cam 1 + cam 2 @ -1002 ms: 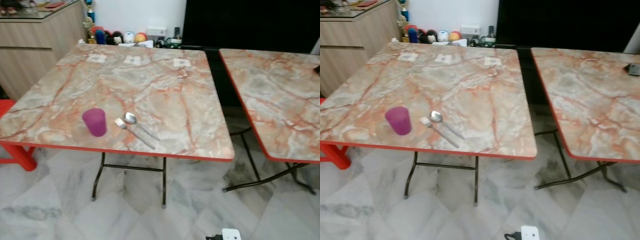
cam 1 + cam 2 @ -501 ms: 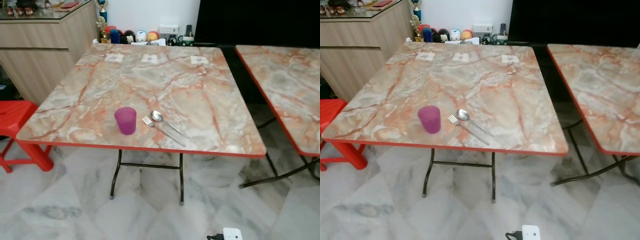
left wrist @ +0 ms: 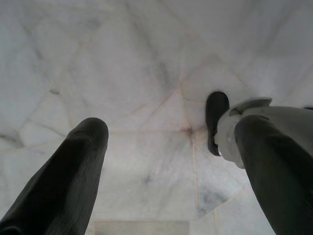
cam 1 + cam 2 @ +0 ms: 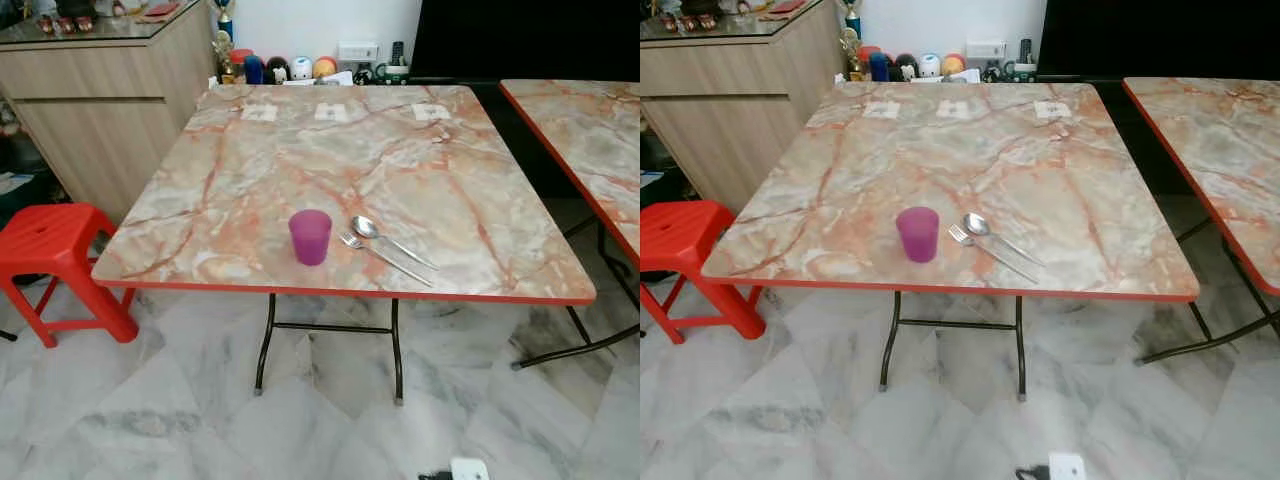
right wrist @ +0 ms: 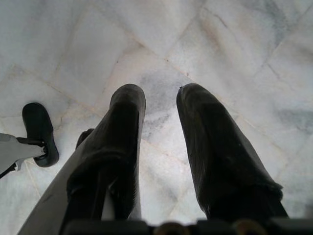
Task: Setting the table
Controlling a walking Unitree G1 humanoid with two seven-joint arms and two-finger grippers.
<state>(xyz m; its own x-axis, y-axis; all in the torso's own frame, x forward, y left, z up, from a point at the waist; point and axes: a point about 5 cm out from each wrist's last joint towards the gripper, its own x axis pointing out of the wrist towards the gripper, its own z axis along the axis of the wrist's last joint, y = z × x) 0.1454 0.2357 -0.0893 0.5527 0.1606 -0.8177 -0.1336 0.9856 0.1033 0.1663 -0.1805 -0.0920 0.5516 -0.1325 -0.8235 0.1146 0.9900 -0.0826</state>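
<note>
The bench (image 4: 250, 190) is veined marble, cream and grey run through with orange-pink, its rim red; the cup (image 4: 310, 236) at its 6 o'clock edge is magenta; the spoon (image 4: 390, 242) and fork (image 4: 383, 260) are silver; the stool (image 4: 50, 240) at 9 o'clock is bright red; the floor (image 4: 150, 420) is white marble with grey veins; the cabinet (image 4: 110, 110) is pale wood grain.

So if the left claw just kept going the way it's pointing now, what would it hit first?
Most likely the floor. The left claw hangs open, pointing down at bare marble tiles, with nothing between its fingers. The robot's own foot sits just beside that line.
</note>
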